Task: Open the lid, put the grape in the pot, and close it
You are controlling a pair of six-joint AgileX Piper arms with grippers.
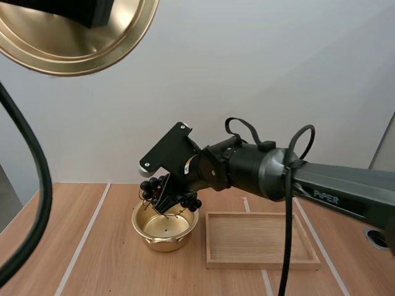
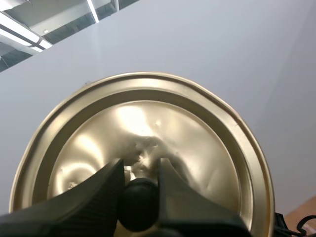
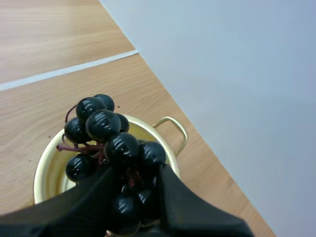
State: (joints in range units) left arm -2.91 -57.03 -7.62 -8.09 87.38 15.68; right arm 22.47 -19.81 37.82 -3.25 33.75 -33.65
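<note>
Wooden table [image 1: 92,246], light stripes running front to back.

Right arm [image 1: 278,172] reaches in from the right side of the high view, extended leftward and angled down toward the pot.

Wooden tray [image 1: 259,237] lies flat on the table, just beside the pot on its right, nothing in it.

Lid [image 1: 80,43], gold metal, is held high above the table's left side, well apart from the pot. In the left wrist view its shiny face [image 2: 197,148] is toward the camera.

Pot [image 1: 163,242], gold with side handles, stands uncovered on the table; interior looks bare in the high view. The right wrist view shows its rim [image 3: 44,163] and one handle directly under the grapes.

Bunch of grapes [image 1: 151,185], dark berries on a reddish stem, hangs just over the pot mouth, not resting inside. Berries [image 3: 106,131] cluster above and between the fingers.

Right gripper [image 1: 165,203]: fingers clamped on the grape bunch, berries pinched between the tips [image 3: 134,173].

Left gripper [image 2: 140,170]: fingers closed around the lid's black knob [image 2: 139,202], carrying the lid.
</note>
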